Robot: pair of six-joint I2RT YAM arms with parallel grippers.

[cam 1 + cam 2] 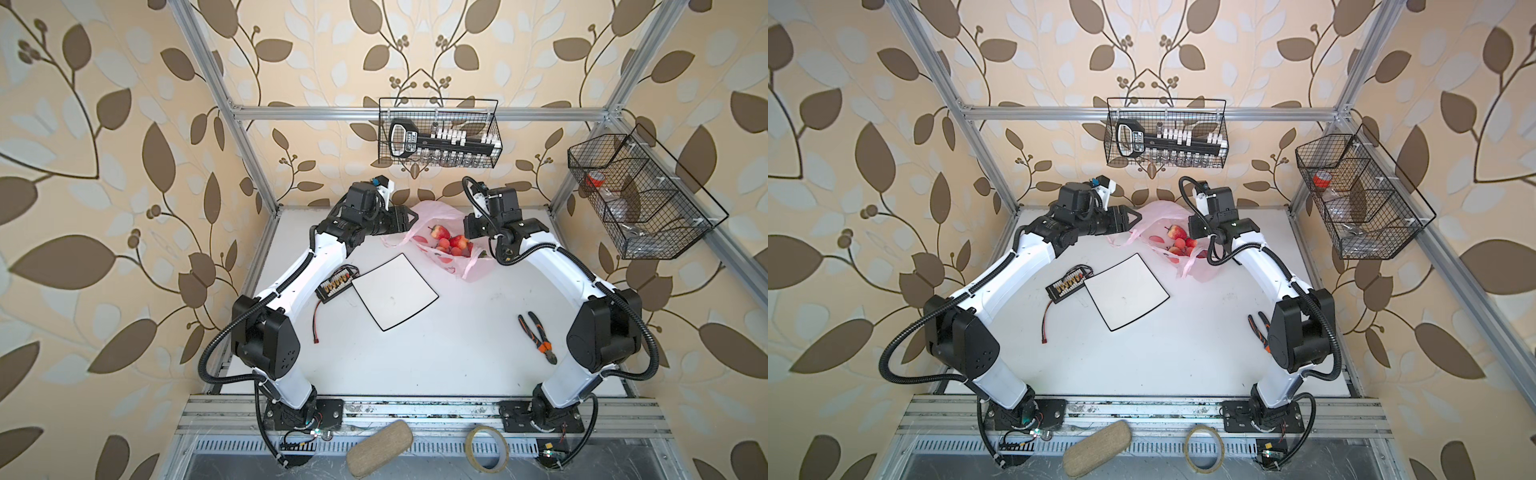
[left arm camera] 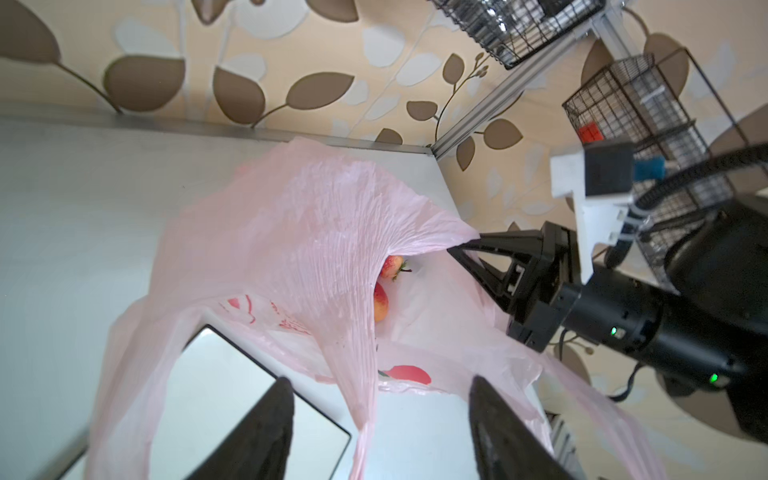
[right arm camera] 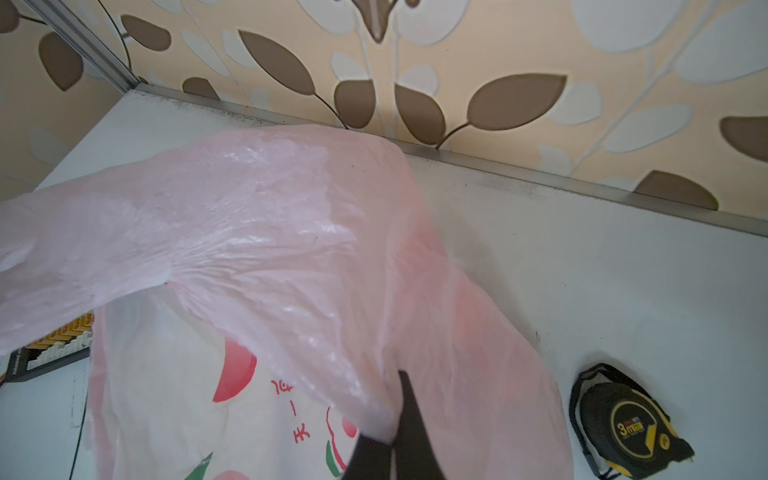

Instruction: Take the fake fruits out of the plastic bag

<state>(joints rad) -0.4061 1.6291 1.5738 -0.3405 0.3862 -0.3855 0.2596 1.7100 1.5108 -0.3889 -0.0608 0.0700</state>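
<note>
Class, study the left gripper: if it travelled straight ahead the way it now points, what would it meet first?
Most likely the plastic bag: a strip of its pink film hangs between the fingers of the open left gripper, ahead of the fake fruits. Depth is hard to judge.

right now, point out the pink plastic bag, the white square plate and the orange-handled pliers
pink plastic bag (image 1: 436,212): in a top view, raised back wall
white square plate (image 1: 395,291): in a top view, bare middle
orange-handled pliers (image 1: 538,338): in a top view, handles near the pivot
</note>
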